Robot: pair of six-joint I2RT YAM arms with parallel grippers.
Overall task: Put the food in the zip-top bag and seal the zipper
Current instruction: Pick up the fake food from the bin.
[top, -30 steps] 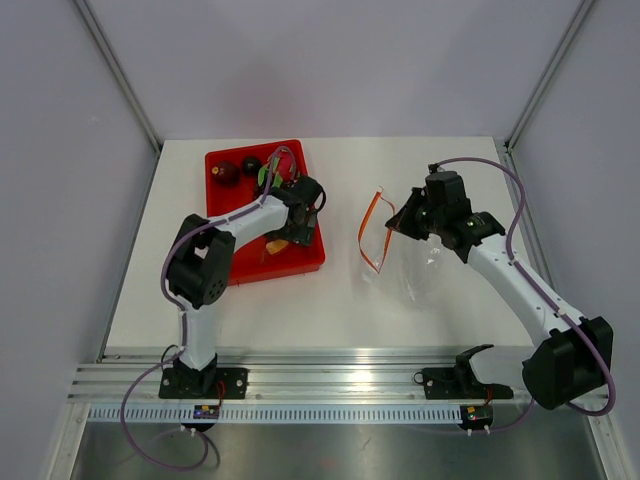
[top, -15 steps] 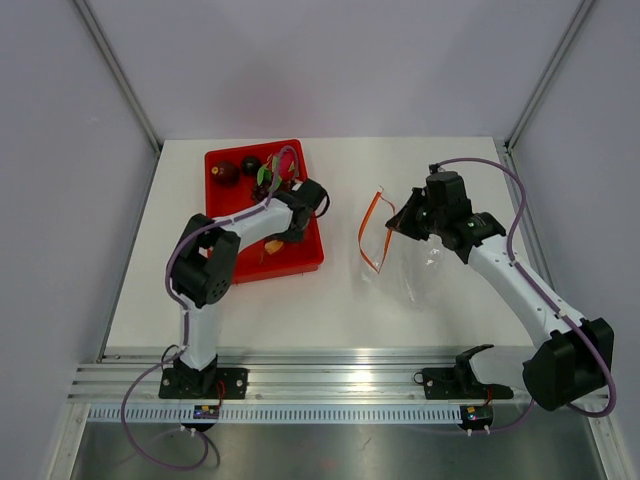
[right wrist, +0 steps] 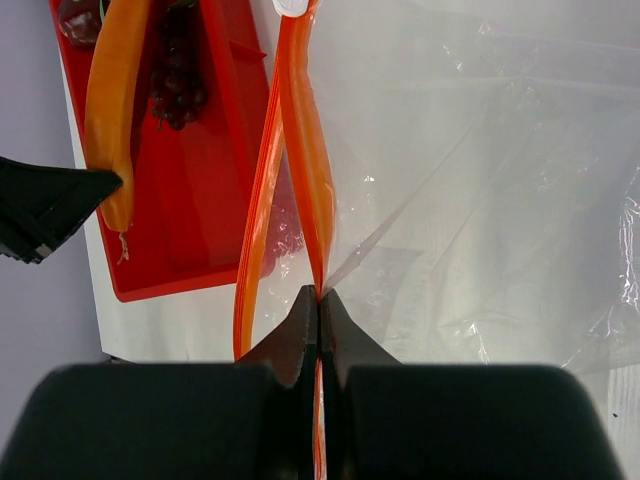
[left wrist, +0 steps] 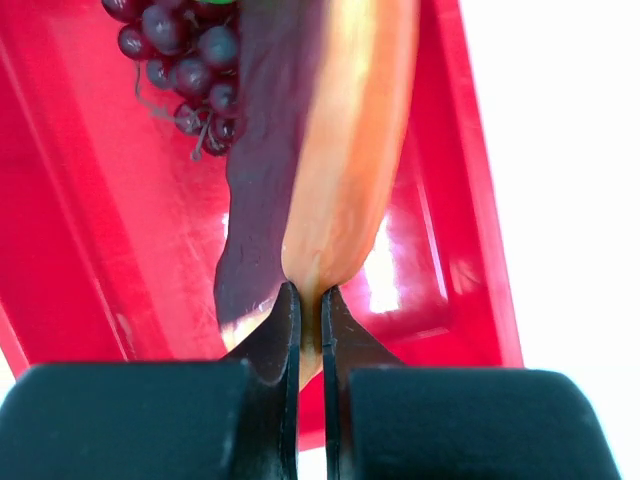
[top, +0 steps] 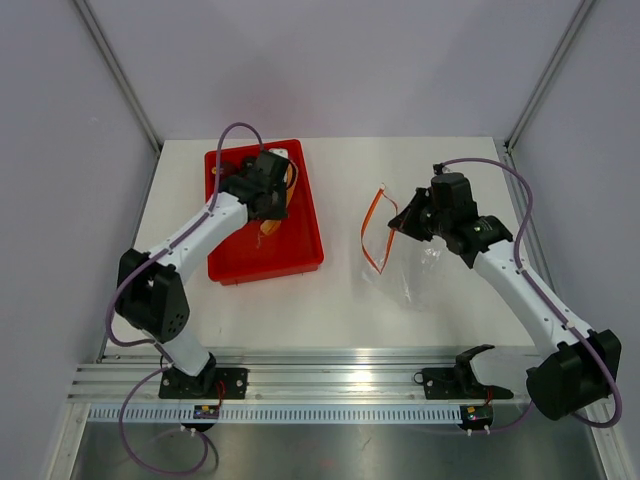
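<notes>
My left gripper (left wrist: 310, 295) is shut on the thin end of a long orange piece of food (left wrist: 350, 150), held over the red bin (left wrist: 100, 200). In the top view this gripper (top: 265, 187) is above the bin's far half. A bunch of dark grapes (left wrist: 185, 55) lies in the bin beyond it. My right gripper (right wrist: 318, 295) is shut on the orange zipper (right wrist: 305, 150) of the clear zip-top bag (right wrist: 480, 200), lifting one lip so the mouth gapes towards the bin. From above, the right gripper (top: 405, 222) sits right of the zipper (top: 370, 238), with the bag (top: 422, 278) trailing on the table.
The red bin (top: 290, 258) stands at the back left of the white table. Grey walls close in the left, right and back. A metal rail carrying both arm bases runs along the near edge.
The left gripper shut on the orange piece, and the left arm swung its elbow out to the left, moving the gripper towards the bin's far-left part. The right arm and bag barely moved.
</notes>
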